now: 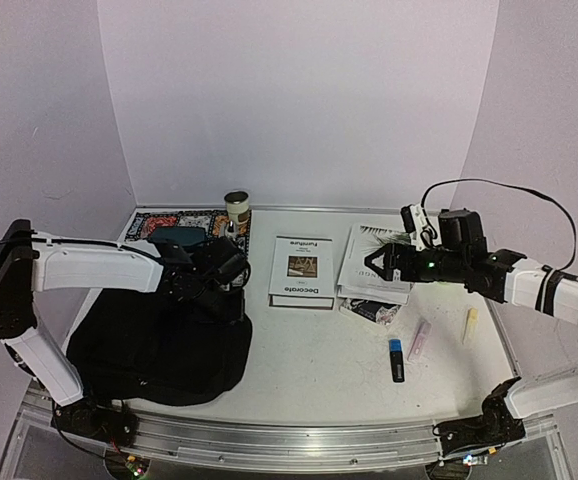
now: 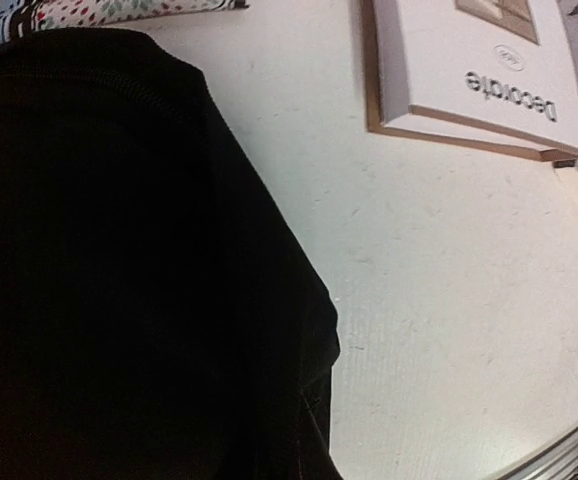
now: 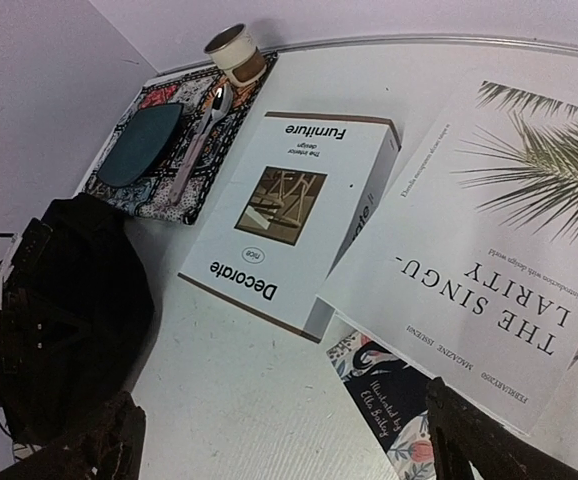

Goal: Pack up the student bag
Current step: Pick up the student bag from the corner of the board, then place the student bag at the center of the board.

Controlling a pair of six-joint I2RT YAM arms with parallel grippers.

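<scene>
The student bag is a floppy black backpack lying at the near left of the table. My left gripper sits at the bag's upper right edge. In the left wrist view, black fabric of the bag fills the left half and hides the fingers; the gripper is shut on that fabric. My right gripper hovers open over a stack of magazines. Its fingertips stand wide apart, with nothing between them, above the corner of the top magazine. The bag also shows at the left of the right wrist view.
A white "Decorate" book lies mid-table. A floral booklet sticks out under the magazines. A blue-capped marker, a pink item and a yellow item lie near right. A patterned placemat at back left carries a teal plate, a spoon and a cup.
</scene>
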